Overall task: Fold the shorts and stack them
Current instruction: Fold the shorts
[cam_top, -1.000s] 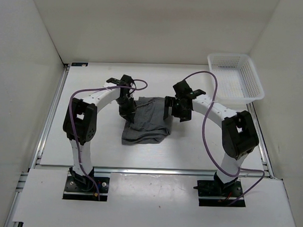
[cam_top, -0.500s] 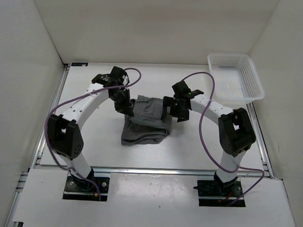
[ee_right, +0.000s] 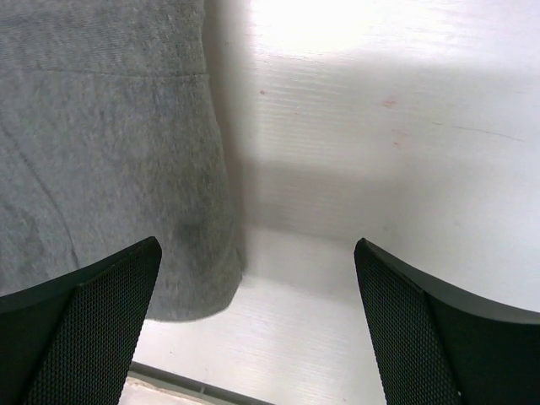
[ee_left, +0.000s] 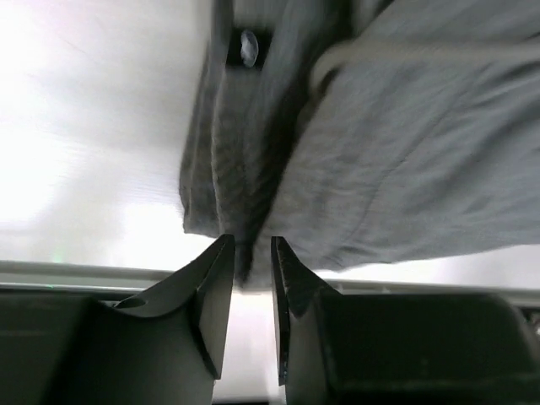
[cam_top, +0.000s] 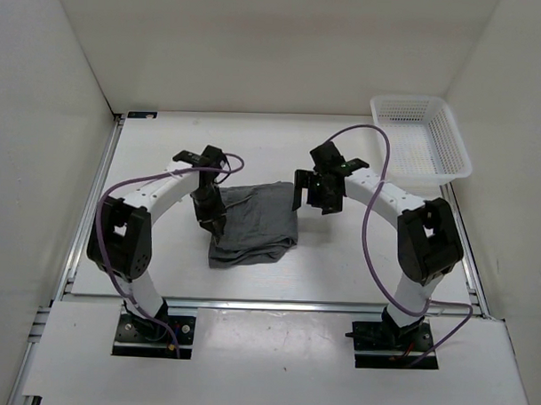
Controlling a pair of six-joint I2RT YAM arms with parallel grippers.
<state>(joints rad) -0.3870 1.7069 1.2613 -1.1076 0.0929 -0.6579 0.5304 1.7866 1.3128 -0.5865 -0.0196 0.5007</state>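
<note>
Grey shorts point(ee_left: 396, 160) blurred, cropped by top and right edges, dark patch point(ee_left: 247, 47) at upper left too blurred to identify, right fingers point(ee_right: 84, 321) cut off at bottom

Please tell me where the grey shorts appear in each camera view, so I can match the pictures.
Top external: grey soft fabric shorts at the table's centre.
Left wrist: shorts filling the upper right.
Right wrist: shorts covering the left side.
Shared landmark: the white table surface beside them.

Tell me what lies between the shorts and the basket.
The open right gripper and its arm, over bare table; the top view shows it.
</note>
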